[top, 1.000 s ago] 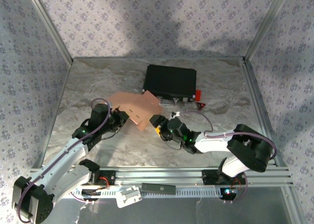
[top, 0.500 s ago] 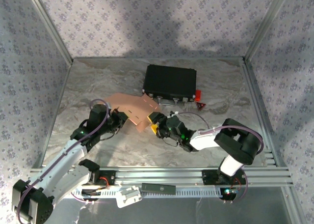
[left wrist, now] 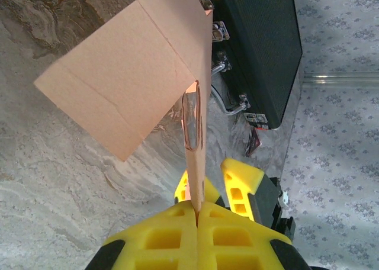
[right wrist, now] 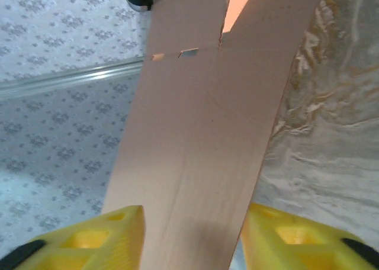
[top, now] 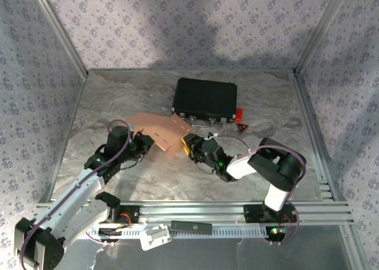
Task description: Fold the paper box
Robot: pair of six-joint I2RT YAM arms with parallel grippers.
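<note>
left gripper (left wrist: 197, 208) is pinched tight on the box (top: 163, 131) edge, lifting it off the table near the case (top: 205, 98). right gripper (right wrist: 192, 214) fingers sit spread astride a flap. if i squeeze off-crease, the card may buckle or slip.

Paper box (left wrist: 124, 86) is thin matt cardboard, smooth, with crisp scored creases (the edge pinched between the fingers (left wrist: 172, 240) shows how thin it is). The fingers themselves look like matt yellow plastic with moulded pockets. Past the fingers, the black case (left wrist: 260, 51) has a finely textured hard shell and shiny metal latches (left wrist: 220, 31). The table (left wrist: 53, 163) is marble-look, smooth, with a faint sheen.
</note>
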